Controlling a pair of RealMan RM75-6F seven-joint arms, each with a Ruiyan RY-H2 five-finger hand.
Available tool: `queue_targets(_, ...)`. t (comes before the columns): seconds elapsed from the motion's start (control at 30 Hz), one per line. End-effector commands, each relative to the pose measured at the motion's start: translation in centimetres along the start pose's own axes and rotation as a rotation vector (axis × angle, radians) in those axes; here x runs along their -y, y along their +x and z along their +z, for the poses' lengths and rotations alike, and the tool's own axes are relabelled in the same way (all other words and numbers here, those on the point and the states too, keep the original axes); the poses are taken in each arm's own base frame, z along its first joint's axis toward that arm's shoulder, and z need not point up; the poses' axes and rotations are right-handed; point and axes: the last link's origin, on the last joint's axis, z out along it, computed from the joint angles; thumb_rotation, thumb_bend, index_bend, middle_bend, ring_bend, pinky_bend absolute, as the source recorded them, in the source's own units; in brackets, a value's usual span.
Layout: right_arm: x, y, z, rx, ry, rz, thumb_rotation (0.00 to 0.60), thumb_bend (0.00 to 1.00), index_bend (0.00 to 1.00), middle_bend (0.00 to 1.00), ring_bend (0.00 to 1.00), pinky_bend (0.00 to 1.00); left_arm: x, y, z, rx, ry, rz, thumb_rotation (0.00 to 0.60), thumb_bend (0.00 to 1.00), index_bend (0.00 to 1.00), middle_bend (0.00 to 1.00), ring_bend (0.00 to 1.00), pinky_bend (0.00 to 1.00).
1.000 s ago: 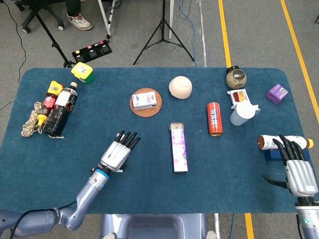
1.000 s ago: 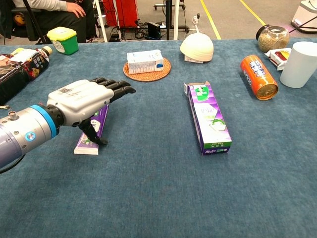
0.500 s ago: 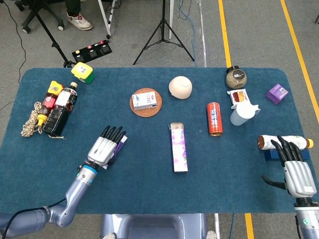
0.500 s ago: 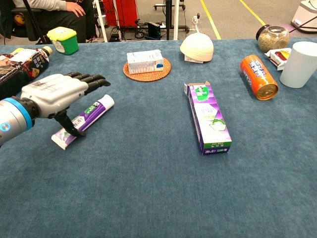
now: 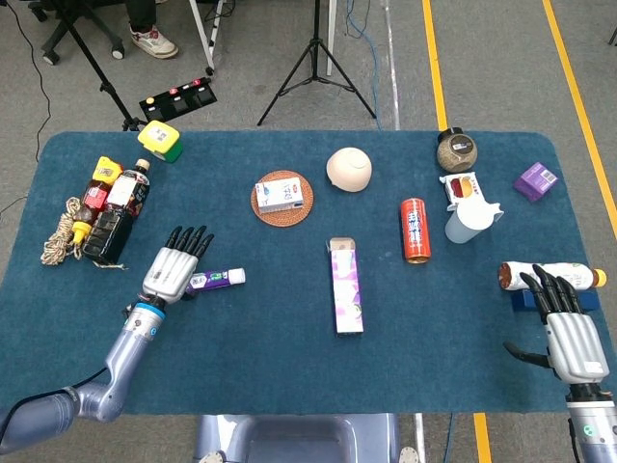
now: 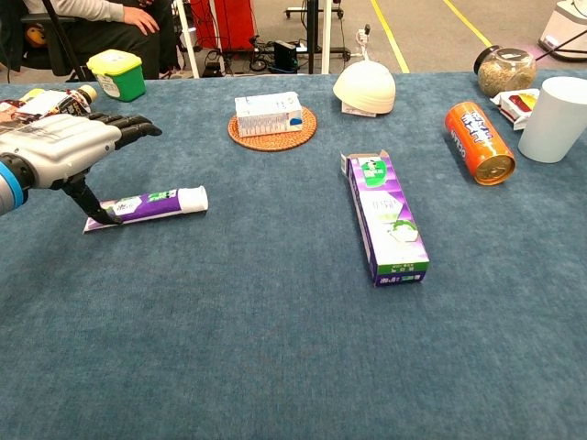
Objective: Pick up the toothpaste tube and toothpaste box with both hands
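The purple-and-white toothpaste tube (image 5: 218, 280) (image 6: 151, 203) lies flat on the blue table, left of centre, with its cap pointing right. My left hand (image 5: 174, 266) (image 6: 60, 151) hovers over the tube's crimped left end, fingers stretched out and apart. Its thumb points down at that end and holds nothing. The purple toothpaste box (image 5: 346, 285) (image 6: 386, 215) lies lengthwise in the middle of the table, untouched. My right hand (image 5: 571, 331) is at the near right edge with fingers extended and empty, far from the box. The chest view does not show it.
Dark bottles (image 5: 114, 212) and a rope coil (image 5: 61, 234) sit far left, just beyond my left hand. A coaster with a small carton (image 6: 271, 116), a white dome (image 6: 364, 87), an orange can (image 6: 479, 141) and a white cup (image 6: 557, 118) stand further back. A bottle (image 5: 543, 276) lies by my right fingertips.
My left hand has swept left across the table. The tube swung with it from lengthwise to lying crosswise. The right hand has drawn back slightly towards the near edge.
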Motion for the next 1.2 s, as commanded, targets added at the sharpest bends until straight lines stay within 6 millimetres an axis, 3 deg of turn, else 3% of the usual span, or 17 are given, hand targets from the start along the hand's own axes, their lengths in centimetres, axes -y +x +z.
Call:
queue_targets(0.03, 0.0, -0.1, 0.0, 0.004, 0.000, -0.004, 0.600, 0.00, 0.05, 0.00, 0.00, 0.00, 0.2, -0.1, 0.2, 0.027, -0.001, -0.003, 0.600, 0.01, 0.00, 0.00, 0.00, 0.03)
queue_targets(0.33, 0.1, 0.0, -0.1, 0.007, -0.001, -0.001, 0.600, 0.00, 0.05, 0.00, 0.00, 0.00, -0.4, 0.2, 0.2, 0.132, -0.030, 0.025, 0.600, 0.02, 0.00, 0.00, 0.00, 0.04)
queue_targets(0.5, 0.1, 0.0, -0.1, 0.012, 0.003, 0.002, 0.600, 0.00, 0.05, 0.00, 0.00, 0.00, -1.3, 0.4, 0.6, 0.160, -0.020, 0.020, 0.600, 0.05, 0.01, 0.00, 0.00, 0.11)
queue_targets(0.67, 0.2, 0.0, -0.1, 0.011, 0.007, 0.006, 0.600, 0.00, 0.05, 0.00, 0.00, 0.00, -2.3, 0.2, 1.1, 0.175, -0.012, 0.008, 0.600, 0.09, 0.12, 0.02, 0.00, 0.21)
queue_targets(0.77, 0.1, 0.1, -0.1, 0.003, 0.007, 0.006, 0.600, 0.00, 0.05, 0.00, 0.00, 0.00, -2.5, 0.1, 1.3, 0.175, -0.010, 0.013, 0.600, 0.17, 0.18, 0.06, 0.02, 0.27)
queue_targets(1.2, 0.1, -0.1, 0.0, 0.013, 0.010, 0.008, 0.600, 0.00, 0.05, 0.00, 0.00, 0.00, -2.5, -0.1, 1.5, 0.114, 0.034, 0.031, 0.600, 0.32, 0.42, 0.30, 0.24, 0.49)
